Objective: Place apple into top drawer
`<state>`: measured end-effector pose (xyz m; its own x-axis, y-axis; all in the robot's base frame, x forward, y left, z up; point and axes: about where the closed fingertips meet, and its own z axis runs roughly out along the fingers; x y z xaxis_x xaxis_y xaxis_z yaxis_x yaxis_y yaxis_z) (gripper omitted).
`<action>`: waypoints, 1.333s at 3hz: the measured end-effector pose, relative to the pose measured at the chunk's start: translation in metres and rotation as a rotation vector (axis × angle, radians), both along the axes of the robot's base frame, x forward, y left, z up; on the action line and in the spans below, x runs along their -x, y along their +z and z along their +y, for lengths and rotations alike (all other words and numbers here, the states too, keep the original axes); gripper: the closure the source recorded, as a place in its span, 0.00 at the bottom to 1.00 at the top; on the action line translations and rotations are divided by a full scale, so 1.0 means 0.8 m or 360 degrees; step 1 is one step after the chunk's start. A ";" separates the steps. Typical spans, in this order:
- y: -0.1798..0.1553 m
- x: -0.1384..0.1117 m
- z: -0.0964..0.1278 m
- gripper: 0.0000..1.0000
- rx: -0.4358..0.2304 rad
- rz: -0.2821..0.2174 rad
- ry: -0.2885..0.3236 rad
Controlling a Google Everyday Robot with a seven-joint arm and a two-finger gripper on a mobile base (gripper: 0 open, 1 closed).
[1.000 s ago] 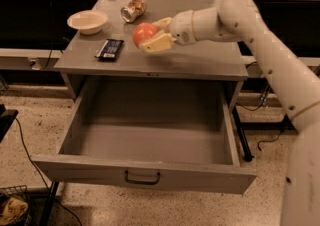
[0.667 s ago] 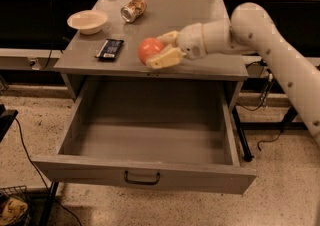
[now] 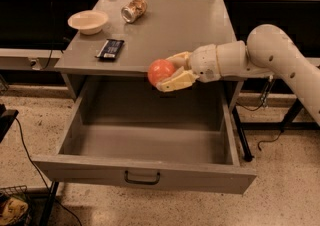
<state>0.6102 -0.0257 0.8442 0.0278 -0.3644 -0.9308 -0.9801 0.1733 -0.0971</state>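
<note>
While my gripper [image 3: 167,74] clasps the apple [image 3: 160,71] just off the tabletop's [image 3: 175,30] front edge, both hang above the rear of the open top drawer [image 3: 142,172].
Released from this height, the apple could bounce, strike a drawer wall and bruise; released too far back, it might clip the front edge instead. The can [image 3: 134,10] near the back edge and the dark packet [image 3: 110,49] by the left edge probably carry print, but I can read none.
</note>
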 end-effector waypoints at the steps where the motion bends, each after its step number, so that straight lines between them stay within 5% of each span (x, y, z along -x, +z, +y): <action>1: -0.014 -0.008 -0.001 1.00 0.0104 -0.0099 -0.0140; 2: -0.072 0.002 -0.007 1.00 0.0279 -0.0115 -0.0246; 3: -0.134 0.017 -0.025 1.00 0.0355 -0.0026 -0.0345; 4: -0.176 0.025 -0.043 1.00 0.0323 0.0055 -0.0408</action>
